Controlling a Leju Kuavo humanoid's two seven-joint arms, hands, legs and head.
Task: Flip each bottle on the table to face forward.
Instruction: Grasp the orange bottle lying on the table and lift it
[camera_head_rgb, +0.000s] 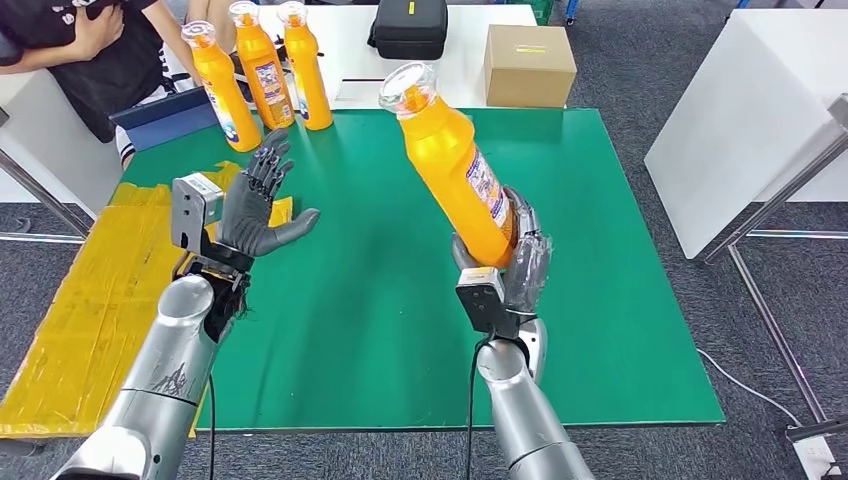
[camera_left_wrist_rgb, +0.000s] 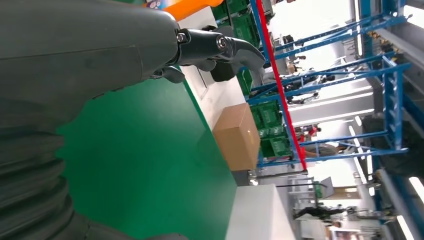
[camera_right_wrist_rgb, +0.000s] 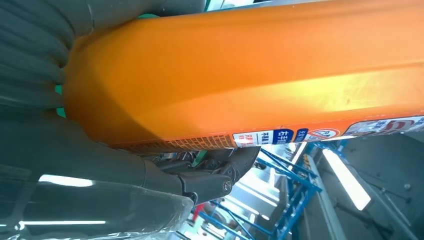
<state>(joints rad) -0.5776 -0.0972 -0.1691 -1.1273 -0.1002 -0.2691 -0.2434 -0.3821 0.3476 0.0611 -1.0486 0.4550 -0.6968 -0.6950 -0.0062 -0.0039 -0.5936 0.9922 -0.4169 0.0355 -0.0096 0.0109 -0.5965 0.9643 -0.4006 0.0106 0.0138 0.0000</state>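
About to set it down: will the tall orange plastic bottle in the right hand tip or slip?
The tall orange plastic bottle looks narrow for its height, so probably tippy. The right hand grips only its base while it leans, so it may pivot. Its glossy surface could be slippery.

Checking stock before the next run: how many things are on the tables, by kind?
Orange bottles: 4, with 3 standing and 1 in the right hand
Cardboard box: 1
Black case: 1
Total: 6
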